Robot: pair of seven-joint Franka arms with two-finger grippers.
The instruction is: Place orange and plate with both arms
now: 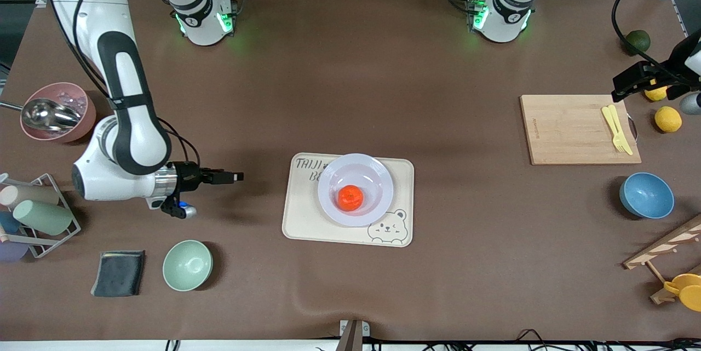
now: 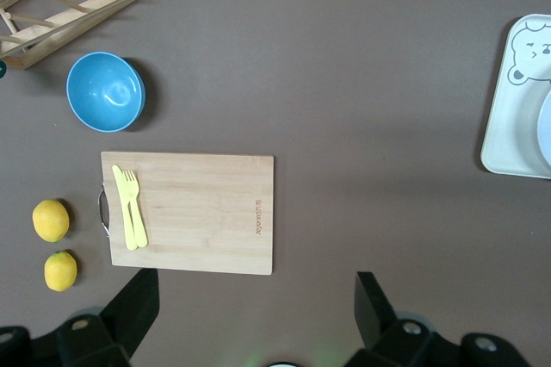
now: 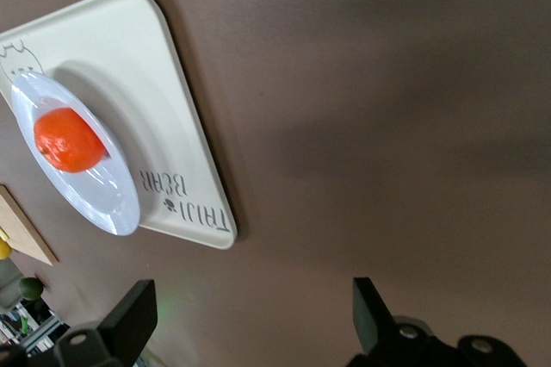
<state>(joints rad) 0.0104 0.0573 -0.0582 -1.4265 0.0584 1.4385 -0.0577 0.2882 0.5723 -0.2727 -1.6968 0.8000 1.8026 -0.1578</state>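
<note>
2 pincers stand spread and empty: the right pincer (image 1: 236, 177) beside the bear tray (image 1: 306, 219), where the orange (image 1: 350, 197) sits in the plate (image 1: 378, 176); the left pincer (image 2: 254, 315) hangs over the worktop beside the cutting board (image 2: 207, 212), well apart.

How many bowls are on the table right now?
3. A pink bowl holding a metal scoop sits at the right arm's end; a green bowl is nearer the camera beside a dark cloth; a blue bowl sits at the left arm's end.
</note>
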